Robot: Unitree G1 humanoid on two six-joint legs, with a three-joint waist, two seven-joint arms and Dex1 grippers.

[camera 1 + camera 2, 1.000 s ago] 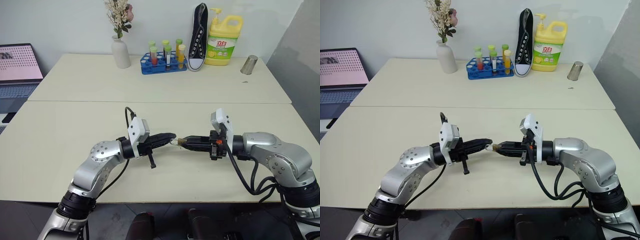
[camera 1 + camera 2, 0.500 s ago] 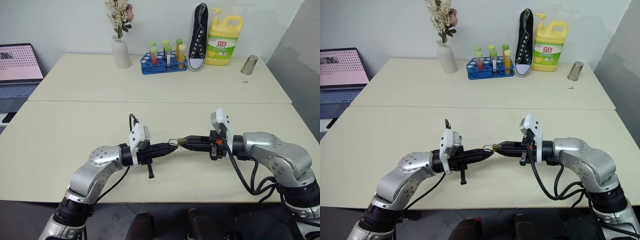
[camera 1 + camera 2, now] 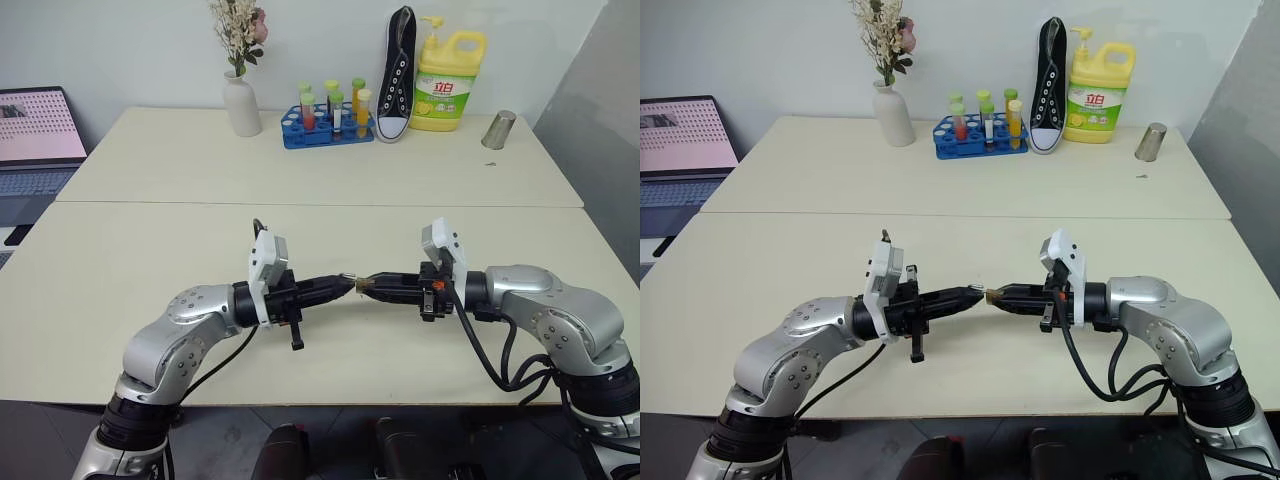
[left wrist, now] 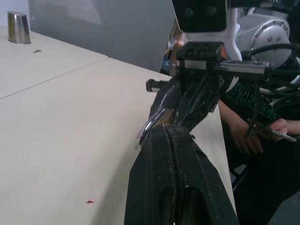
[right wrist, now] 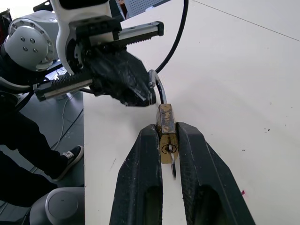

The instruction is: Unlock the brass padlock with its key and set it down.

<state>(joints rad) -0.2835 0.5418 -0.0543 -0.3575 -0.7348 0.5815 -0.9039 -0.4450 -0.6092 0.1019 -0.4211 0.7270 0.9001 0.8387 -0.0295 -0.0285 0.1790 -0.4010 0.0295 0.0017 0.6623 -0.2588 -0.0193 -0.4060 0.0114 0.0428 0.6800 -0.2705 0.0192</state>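
The brass padlock (image 5: 166, 127) is clamped level between the fingers of my right gripper (image 5: 167, 131), held above the near table. The small silvery key (image 5: 172, 167) sticks out of its keyhole, pointing back toward my right wrist. The thin shackle (image 5: 159, 89) arcs out of the lock's far end. My left gripper (image 3: 343, 285) points level at it from the other side. Its fingers (image 4: 157, 154) are shut, with their tips pinched at the shackle (image 4: 146, 130). The two grippers meet tip to tip (image 3: 988, 294) over the table's front half.
At the back of the far table (image 3: 150, 160) stand a white vase (image 3: 240, 105), a blue test-tube rack (image 3: 328, 125), a black shoe (image 3: 397, 75), a yellow detergent bottle (image 3: 448, 80) and a metal cup (image 3: 498, 130). A laptop (image 3: 35, 140) is at the left. A person's hand (image 4: 248, 140) is beside the table.
My left wrist has rolled and the arm has shifted a little left and up, its tips staying at the shackle. The right gripper and the padlock have not moved.
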